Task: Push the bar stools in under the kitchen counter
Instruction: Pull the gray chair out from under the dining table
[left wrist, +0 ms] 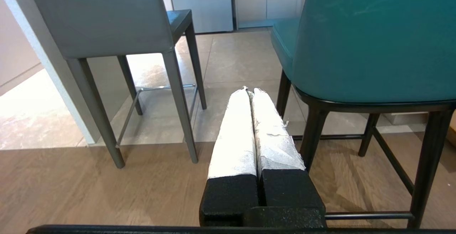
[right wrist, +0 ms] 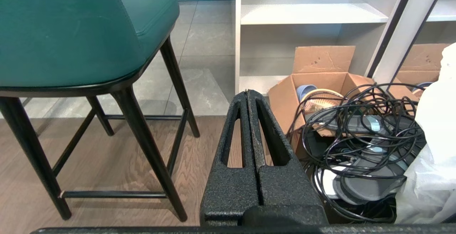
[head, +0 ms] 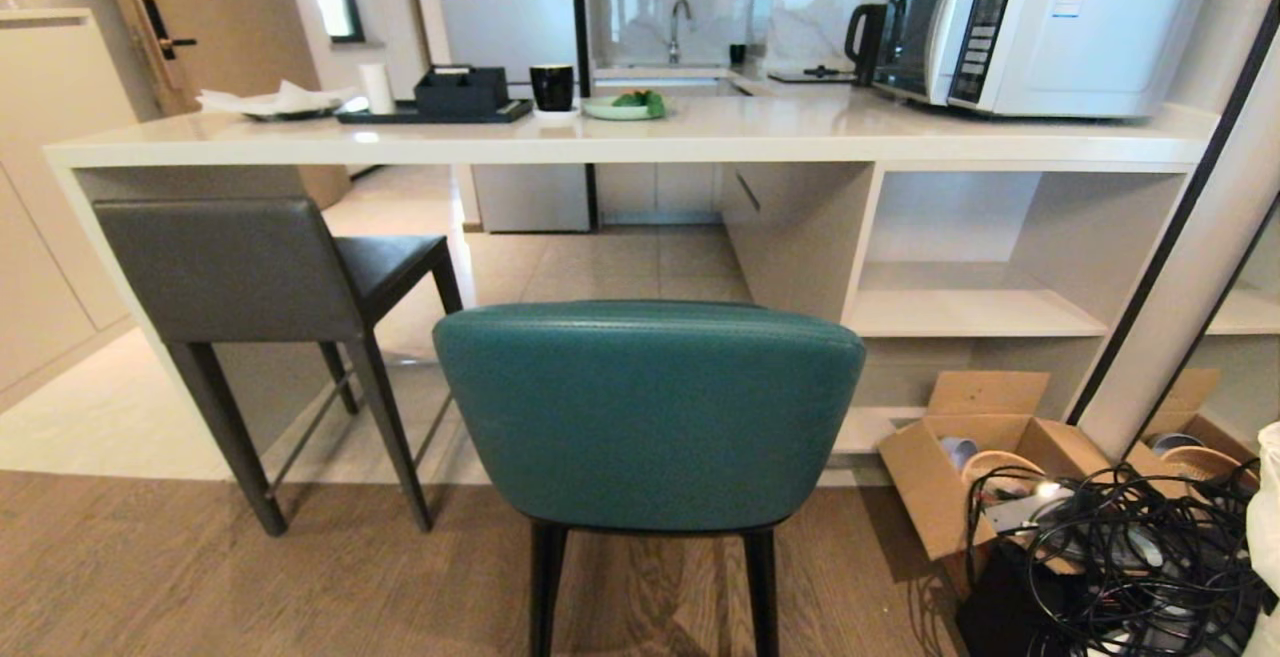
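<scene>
Wood floor by kitchen counter (head: 700, 137) – cardboard box (head: 935, 482) holds bowls, cables; left gripper (left wrist: 249, 91), right gripper (right wrist: 247, 92) pressed together.

Home kitchen — microwave (head: 1040, 27), sink tap (head: 680, 22) (fridge (head: 505, 7) behind).

our left gripper (left wrist: 251, 91) and right gripper (right wrist: 246, 92) both hang low and point forward, fingers pressed together, holding nothing.

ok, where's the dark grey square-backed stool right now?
Head view, left side: the dark grey square-backed stool stands by the glossy white kitchen counter's left end panel, seat partly under the slab, left of the teal leather stool.
</scene>
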